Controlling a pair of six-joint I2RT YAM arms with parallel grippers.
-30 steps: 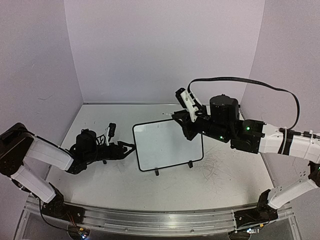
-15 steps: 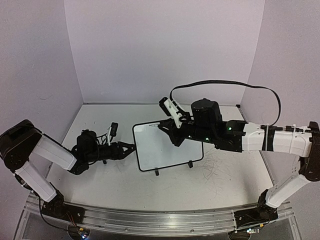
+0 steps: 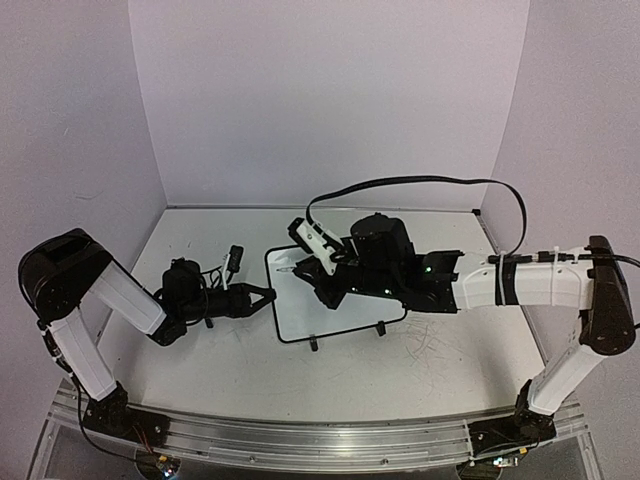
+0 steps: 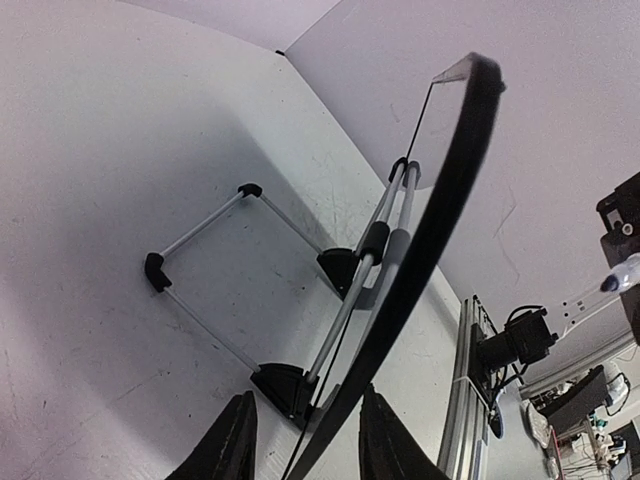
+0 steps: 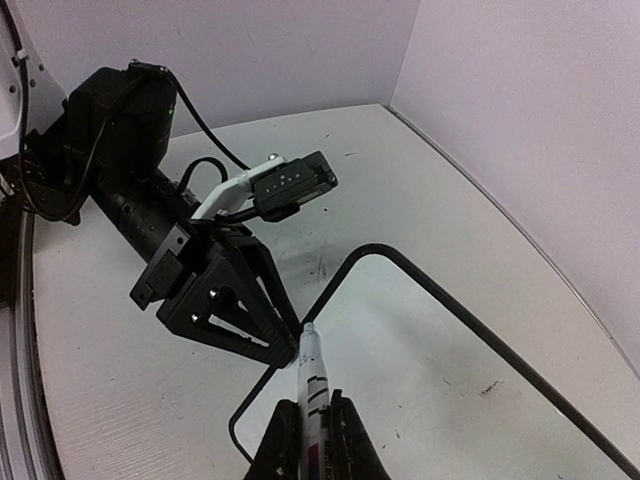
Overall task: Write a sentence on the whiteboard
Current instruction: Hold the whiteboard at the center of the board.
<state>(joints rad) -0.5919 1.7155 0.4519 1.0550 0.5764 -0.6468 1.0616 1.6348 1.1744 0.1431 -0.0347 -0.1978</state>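
Bracing the board for the first stroke

Board [image 3: 345, 300] stands tilted back on its wire stand [image 4: 200, 228], mid-surface [image 3: 220, 360], between the two arms. No sentence on it: the face reads blank in the top view.

Left fingers [image 4: 235, 445] sit narrow, one on each side of the board's left edge. The wrist view shows the frame passing between them with a sliver of gap on one side, so I judge them not clamped.

Right fingers [image 5: 285, 445] are closed on the marker [image 5: 312, 385], tip forward and just above the board's upper-left corner. Contact cannot be confirmed.

Handling, as judged:
- Board looks light and rigid, with a slick face and a thin frame.
- On a wire prop and two small feet it will likely slide or tip back under pen pressure.
- Best hold is the frame at the left edge, low to mid height, clear of the writing area.
- Keep marker pressure light.

Step in hand: securing the edge before writing starts.
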